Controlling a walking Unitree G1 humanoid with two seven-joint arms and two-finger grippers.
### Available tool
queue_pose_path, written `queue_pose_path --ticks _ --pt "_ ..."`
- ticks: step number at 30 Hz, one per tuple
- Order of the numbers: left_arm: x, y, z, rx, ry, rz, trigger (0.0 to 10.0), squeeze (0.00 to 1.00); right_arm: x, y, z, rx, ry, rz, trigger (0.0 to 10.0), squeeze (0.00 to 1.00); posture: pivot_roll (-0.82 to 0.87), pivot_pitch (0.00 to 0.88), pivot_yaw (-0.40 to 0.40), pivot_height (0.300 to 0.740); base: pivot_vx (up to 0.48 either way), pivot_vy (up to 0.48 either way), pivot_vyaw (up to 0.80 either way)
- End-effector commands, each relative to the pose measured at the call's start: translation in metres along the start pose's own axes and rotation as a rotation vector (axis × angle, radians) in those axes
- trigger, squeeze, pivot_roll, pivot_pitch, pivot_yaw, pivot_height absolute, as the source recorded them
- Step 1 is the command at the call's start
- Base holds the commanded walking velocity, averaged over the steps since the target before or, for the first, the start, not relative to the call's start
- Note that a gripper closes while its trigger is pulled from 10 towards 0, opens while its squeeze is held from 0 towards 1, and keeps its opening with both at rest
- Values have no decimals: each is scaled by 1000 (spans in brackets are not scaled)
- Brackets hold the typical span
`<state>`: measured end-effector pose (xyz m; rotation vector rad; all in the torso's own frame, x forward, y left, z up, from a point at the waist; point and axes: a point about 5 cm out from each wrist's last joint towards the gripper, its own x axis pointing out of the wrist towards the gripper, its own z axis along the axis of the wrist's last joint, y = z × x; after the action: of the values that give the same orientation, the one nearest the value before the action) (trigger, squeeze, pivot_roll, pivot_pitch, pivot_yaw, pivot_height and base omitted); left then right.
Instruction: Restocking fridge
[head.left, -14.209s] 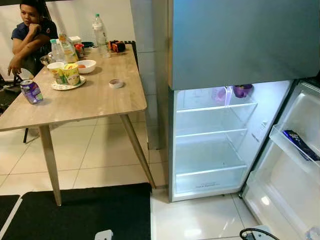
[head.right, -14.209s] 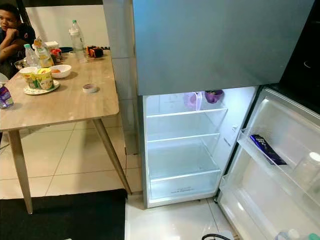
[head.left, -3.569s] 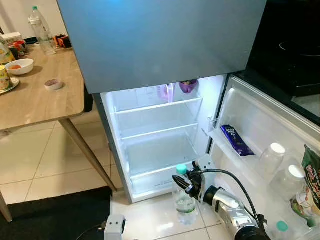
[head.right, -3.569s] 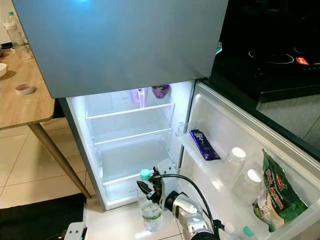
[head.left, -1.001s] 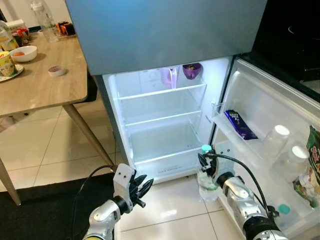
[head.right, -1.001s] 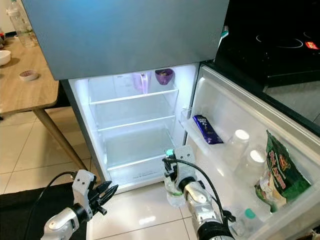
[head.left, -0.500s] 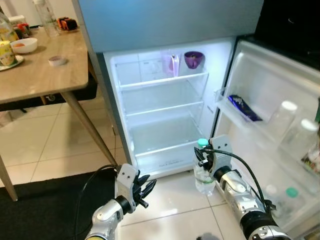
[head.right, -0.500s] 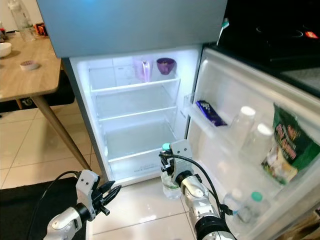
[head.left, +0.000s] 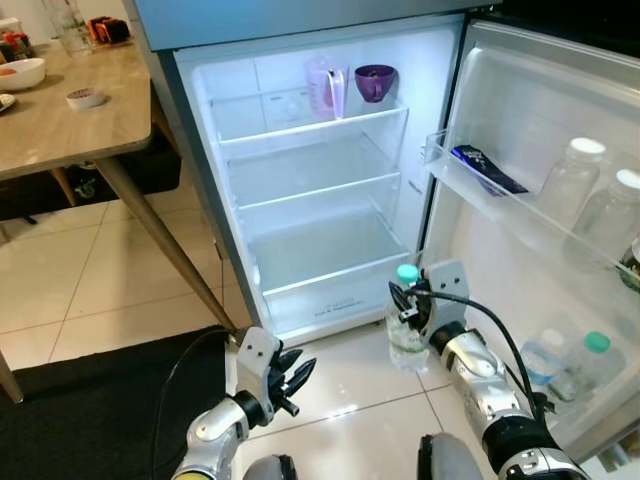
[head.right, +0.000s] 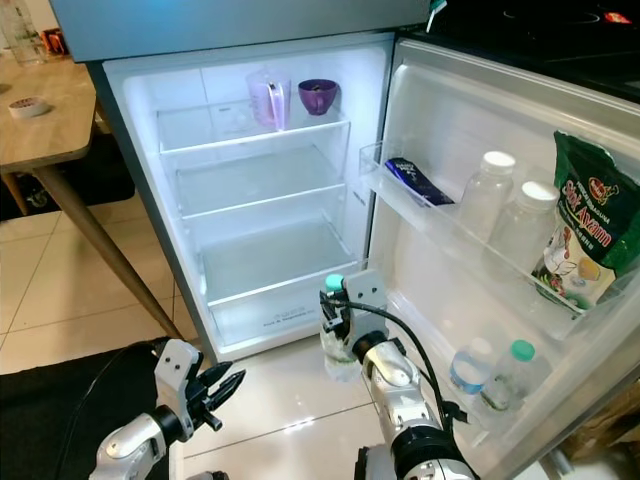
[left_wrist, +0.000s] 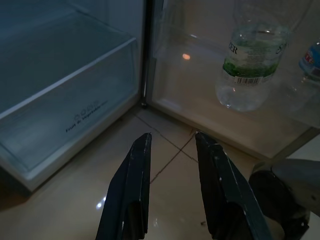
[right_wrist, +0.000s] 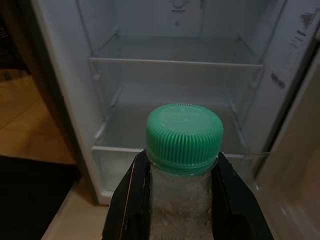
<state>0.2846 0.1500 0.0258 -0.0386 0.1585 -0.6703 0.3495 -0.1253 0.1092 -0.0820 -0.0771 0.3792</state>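
Note:
My right gripper (head.left: 405, 303) is shut on a clear water bottle (head.left: 404, 325) with a green cap (right_wrist: 184, 132), held upright just above the floor before the open fridge (head.left: 310, 215). The fridge shelves are bare except for a pale jug (head.left: 325, 86) and a purple bowl (head.left: 375, 82) on the top shelf. My left gripper (head.left: 297, 377) hangs low over the tiles at the lower left, its fingers (left_wrist: 135, 190) open with nothing between them. In the left wrist view the bottle (left_wrist: 252, 65) hangs ahead, near the door's bottom shelf.
The open fridge door (head.right: 500, 200) on the right holds a dark packet (head.right: 412, 181), two white-capped jars (head.right: 485, 197), a green bag (head.right: 590, 225) and small bottles (head.right: 505, 380). A wooden table (head.left: 70, 130) stands at the left, a black mat (head.left: 90, 420) lies by my left arm.
The camera has dropped and tilted, so more of the fridge interior and door shows. The right gripper still holds the bottle at about the same spot; the left gripper has barely moved.

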Motion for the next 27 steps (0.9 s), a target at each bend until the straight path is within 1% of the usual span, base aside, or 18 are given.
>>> queue_pose_path --ticks 1,6,9,10,13,15,16,18,20,21,23,26,27 --pt "3 -2 1 -1 -15 -4 10000 0 4 4 6 -8 -14 20 10000 0 -77 84 44 566 0 0 0" --pt "2 -3 1 1 -12 -5 10000 0 5 4 11 -5 -33 21 10000 0 -77 89 50 546 0 0 0" --pt "3 -3 2 4 -21 -4 10000 0 7 2 20 -11 -70 8 10000 0 -76 91 51 531 0 0 0" --pt "4 -3 5 9 -33 0 10000 0 8 0 26 -12 -94 1 10000 0 -76 91 51 521 0 0 0" --pt "5 -1 7 11 -46 6 10000 0 9 -1 32 -10 -111 -6 10000 0 -76 91 51 506 0 0 0" --pt "6 1 11 18 -57 9 10000 0 10 -5 44 -19 -168 -22 10000 0 -78 96 53 496 0 0 0" --pt "6 1 11 18 -57 9 10000 0 10 -5 44 -19 -168 -22 10000 0 -78 96 53 492 0 0 0" --pt "7 2 14 26 -71 13 10000 0 9 -10 54 -45 -209 -34 10000 0 -78 96 52 492 0 0 0" --pt "7 2 15 28 -75 14 10000 0 8 -12 56 -55 -216 -39 10000 0 -78 96 52 492 0 0 0" --pt "8 2 17 32 -85 13 10000 0 6 -16 58 -85 -230 -49 10000 0 -78 96 52 492 0 0 0" --pt "9 2 19 38 -96 12 10000 0 4 -19 58 -127 -226 -62 10000 0 -78 96 52 492 0 0 0" --pt "10 2 23 53 -113 18 10000 0 3 -23 58 -136 -227 -82 10000 0 -78 100 53 492 0 0 0" --pt "11 5 27 57 -131 35 10000 0 2 -24 59 -157 -233 -83 10000 0 -78 106 56 492 0 0 0"
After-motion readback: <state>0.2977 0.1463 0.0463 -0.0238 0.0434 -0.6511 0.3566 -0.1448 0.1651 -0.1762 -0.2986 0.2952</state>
